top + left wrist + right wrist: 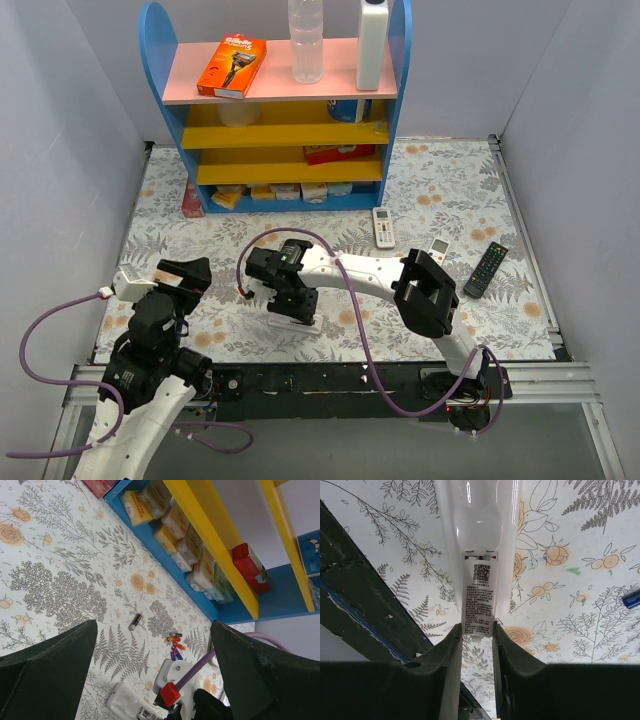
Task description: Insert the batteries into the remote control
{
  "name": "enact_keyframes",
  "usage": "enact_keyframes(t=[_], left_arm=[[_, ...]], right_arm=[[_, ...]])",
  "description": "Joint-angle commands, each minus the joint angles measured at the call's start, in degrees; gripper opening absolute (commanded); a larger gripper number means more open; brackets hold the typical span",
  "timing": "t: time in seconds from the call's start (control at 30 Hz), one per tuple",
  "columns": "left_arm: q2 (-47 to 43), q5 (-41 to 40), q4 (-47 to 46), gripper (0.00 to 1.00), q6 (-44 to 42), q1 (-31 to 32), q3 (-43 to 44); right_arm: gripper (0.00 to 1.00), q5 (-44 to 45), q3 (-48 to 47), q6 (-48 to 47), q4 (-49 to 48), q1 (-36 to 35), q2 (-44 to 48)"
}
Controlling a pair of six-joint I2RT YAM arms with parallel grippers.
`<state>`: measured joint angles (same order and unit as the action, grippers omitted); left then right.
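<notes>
The remote control (479, 540) lies back up on the floral mat, and its labelled battery cover (479, 597) sticks out past the body's end. My right gripper (476, 630) is shut on that cover's end. In the top view the right gripper (292, 308) stands over the remote (305, 322). Several small batteries (175, 645), red, blue and dark, lie in a cluster on the mat, and one dark cell (135, 621) lies apart. One blue cell (631, 599) shows at the right edge. My left gripper (154, 630) is open and empty above the mat, at the left of the top view (190, 272).
A blue shelf unit (275, 110) with yellow shelves and small boxes stands at the back. Two short white remotes (383, 227) (437, 247) and a black remote (486, 269) lie at the right. A purple cable (350, 300) loops over the right arm.
</notes>
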<state>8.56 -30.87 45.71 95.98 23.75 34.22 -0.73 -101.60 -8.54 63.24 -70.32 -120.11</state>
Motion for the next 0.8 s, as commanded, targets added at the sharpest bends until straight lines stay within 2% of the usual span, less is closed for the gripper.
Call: enact_keyframes(t=[0.0, 0.77], left_arm=[[0.41, 0.02, -0.89, 0.98, -1.50, -0.19, -0.20], [1.02, 0.46, -1.33, 0.98, -2.12, -0.19, -0.29]], right_arm=[[0.01, 0.29, -2.28, 0.98, 1.80, -0.52, -0.91], [0.01, 2.76, -4.13, 1.33, 0.30, -0.96, -2.14]])
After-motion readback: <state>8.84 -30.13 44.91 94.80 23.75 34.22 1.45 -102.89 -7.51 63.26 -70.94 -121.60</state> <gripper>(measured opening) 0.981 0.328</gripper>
